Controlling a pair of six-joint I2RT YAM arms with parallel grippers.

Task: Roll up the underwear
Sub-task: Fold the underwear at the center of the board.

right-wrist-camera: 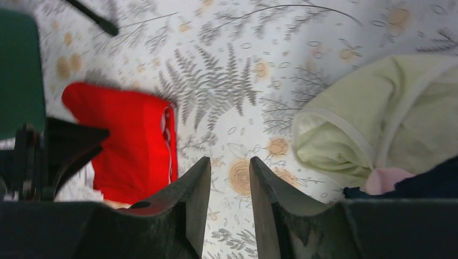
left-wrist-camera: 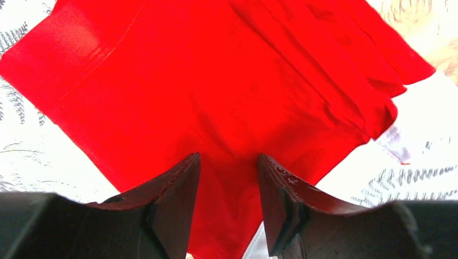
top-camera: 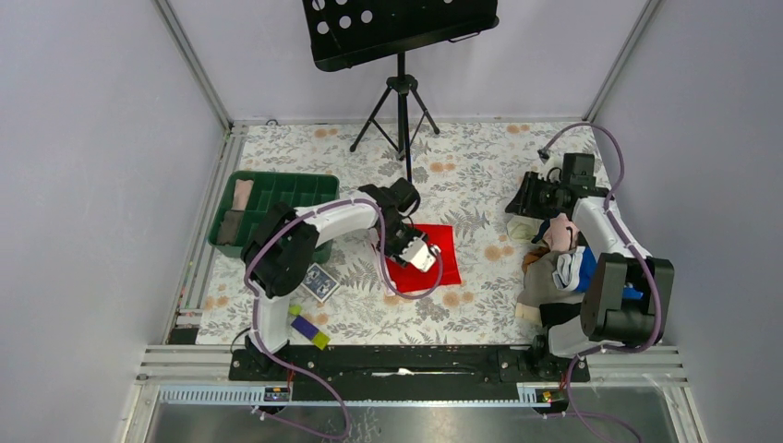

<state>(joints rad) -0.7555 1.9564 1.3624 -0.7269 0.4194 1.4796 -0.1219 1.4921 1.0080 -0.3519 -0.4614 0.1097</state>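
The red underwear (top-camera: 443, 242) lies spread flat on the floral table, near the middle. It fills the left wrist view (left-wrist-camera: 216, 81) and shows at the left of the right wrist view (right-wrist-camera: 135, 140), with its white trim along one edge. My left gripper (top-camera: 415, 251) is low over the underwear's left part. Its jaws (left-wrist-camera: 228, 159) stand apart, with red cloth showing in the gap between them. My right gripper (top-camera: 519, 203) is open and empty at the far right, well away from the underwear. It hangs over bare table (right-wrist-camera: 230, 162).
A green bin (top-camera: 268, 198) with folded clothes stands at the left. A music stand's tripod (top-camera: 400, 101) is at the back. A pile of clothes (top-camera: 554, 268) lies by the right arm, with a pale green garment (right-wrist-camera: 378, 108) in it. A card box (top-camera: 319, 281) and coloured blocks (top-camera: 307, 329) lie near the left base.
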